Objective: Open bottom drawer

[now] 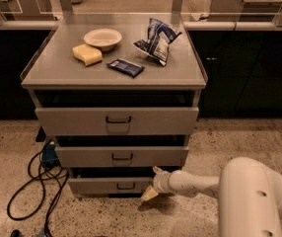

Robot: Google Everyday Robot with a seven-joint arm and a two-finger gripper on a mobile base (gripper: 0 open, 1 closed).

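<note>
1. The bottom drawer (112,185) is the lowest one in the grey cabinet (52,73), just above the floor.
2. The gripper (152,183) is at the drawer's right end with its fingers spread wide, and contact is unclear.

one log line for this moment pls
task: open bottom drawer | end effector: open, at drawer front's right end, off the handle | stage: handle not yet grasped

Pincer (152,183) at right end of bottom drawer (106,186) (lowest of three).
</note>
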